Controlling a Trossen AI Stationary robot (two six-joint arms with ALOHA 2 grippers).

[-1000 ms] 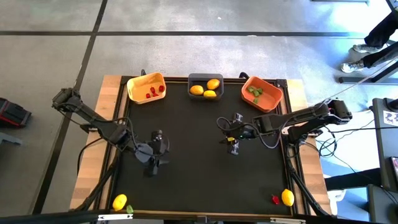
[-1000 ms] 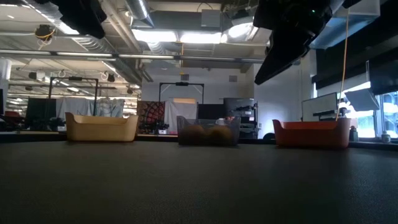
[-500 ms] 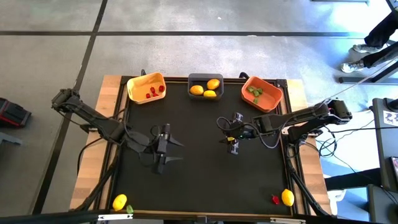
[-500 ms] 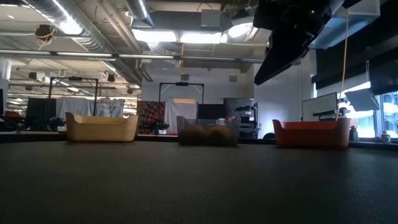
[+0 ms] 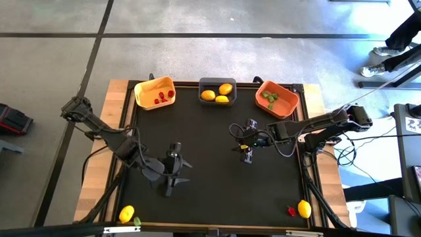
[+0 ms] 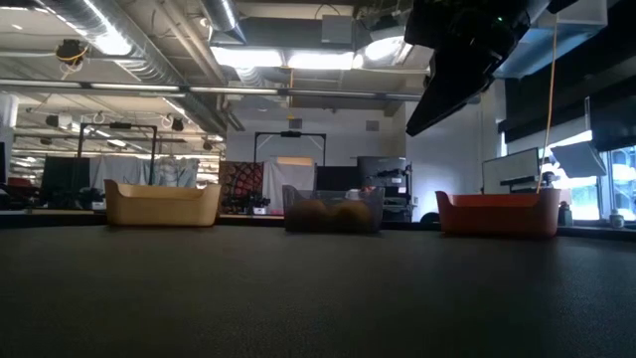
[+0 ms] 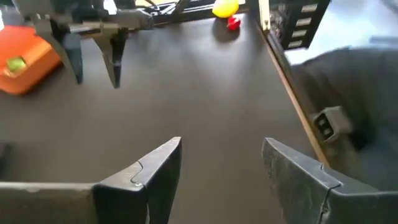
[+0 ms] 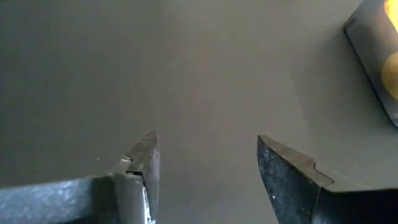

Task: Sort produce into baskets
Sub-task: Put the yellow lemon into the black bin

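Three baskets stand along the table's far edge: a yellow-orange one [image 5: 155, 92] with red pieces, a dark grey one [image 5: 218, 91] with yellow lemons, and an orange one [image 5: 277, 99] with green pieces. A lemon [image 5: 125, 213] with a green piece [image 5: 137, 220] lies at the near left corner. A lemon [image 5: 304, 209] and a red piece [image 5: 291, 211] lie at the near right corner. My left gripper [image 5: 179, 170] is open and empty over the mat's left half. My right gripper [image 5: 247, 141] is open and empty over the middle, right of centre.
The black mat [image 5: 210, 191] lies bare between the grippers and the near edge. The left wrist view shows my right gripper [image 7: 94, 59], the orange basket [image 7: 18, 56] and the near-right lemon [image 7: 225, 9] beside the red piece [image 7: 233, 23]. A person's legs [image 5: 395, 46] show beyond the table's right.
My left gripper has gone a little toward the table's right edge, then toward the near edge, and has turned so that its fingers point toward the right. It stays empty. My right gripper has kept still.
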